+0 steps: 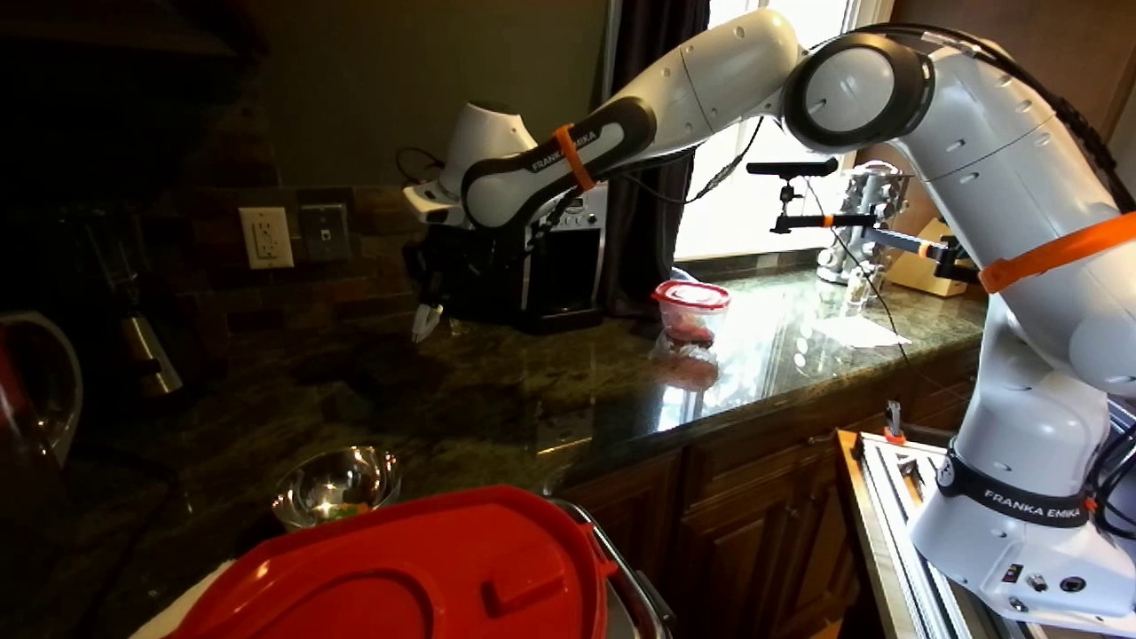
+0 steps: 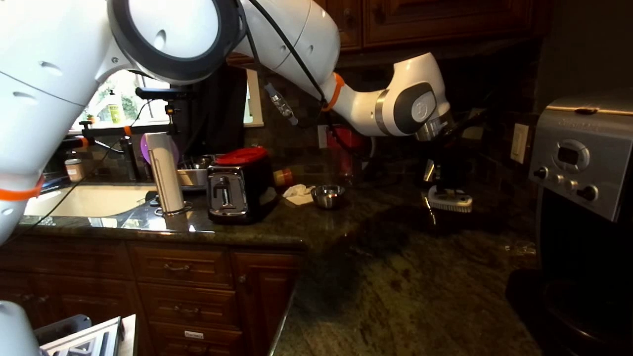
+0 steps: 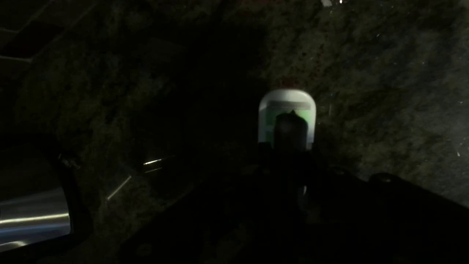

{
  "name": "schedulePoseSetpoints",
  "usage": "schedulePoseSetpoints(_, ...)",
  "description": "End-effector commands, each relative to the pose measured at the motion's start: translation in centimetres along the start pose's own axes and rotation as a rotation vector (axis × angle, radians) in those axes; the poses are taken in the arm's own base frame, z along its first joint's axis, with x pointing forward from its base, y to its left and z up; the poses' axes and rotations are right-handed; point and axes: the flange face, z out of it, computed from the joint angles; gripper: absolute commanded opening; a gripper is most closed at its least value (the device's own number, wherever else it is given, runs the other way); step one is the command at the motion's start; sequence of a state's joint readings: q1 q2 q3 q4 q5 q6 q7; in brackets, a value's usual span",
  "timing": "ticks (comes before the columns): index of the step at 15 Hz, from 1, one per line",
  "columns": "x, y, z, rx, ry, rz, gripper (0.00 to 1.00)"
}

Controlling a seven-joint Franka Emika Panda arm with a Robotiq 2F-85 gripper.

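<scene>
Closest to me is the coffee maker (image 2: 601,148), then a stretch of dark stone counter (image 2: 390,301), a lot of it in shadow. Past that, the gripper (image 2: 447,187) is clenched round a white brush (image 2: 452,200), holding it by the back w/ bristles (image 2: 456,208) down, low over the counter; can't tell if they touch it or hang just above. Per the wrist view, brush is white & green on top, its mid part hidden under the gripper. Just beyond is a steel appl. (image 2: 428,170), too dark to ID. Farther off: small bowl (image 2: 326,200) w/ a few orange/green bits (image 1: 351,509), toaster (image 2: 227,195) w/ a red lid (image 2: 242,155) on top, then sink (image 2: 89,200) & window (image 2: 131,81). Risks, IMO: grip looks narrow, so if the bristles dragged hard the brush might twist or pop out. Light's v. poor there, so height's tough to judge; going too low could jam brush vs. counter, splaying the bristles or shoving the brush off-centre in the grip. A wide swing could clip the steel appl. & tip it, or, w/ more reach, the bowl, which looks light & easily spilt. And the cable (image 2: 292,52) hangs in loops off the arm (image 2: 361,111), so it might snag & tug mid-move if the arm turns far.
</scene>
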State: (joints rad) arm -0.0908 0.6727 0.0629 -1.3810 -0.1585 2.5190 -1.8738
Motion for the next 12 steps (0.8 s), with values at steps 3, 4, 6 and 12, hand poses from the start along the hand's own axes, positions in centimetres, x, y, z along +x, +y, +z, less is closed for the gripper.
schedulePoseSetpoints(3, 5.8, -3.2, -3.5, 0.052, 0.165, -0.167, 0.06)
schedulePoseSetpoints(4, 6.7, -3.9, -4.2, 0.067, 0.193, -0.192, 0.06)
schedulePoseSetpoints(6, 8.3, -5.5, -5.8, 0.096, 0.219, -0.217, 0.06)
schedulePoseSetpoints(12, 10.6, -6.8, -7.3, 0.083, 0.222, -0.234, 0.23)
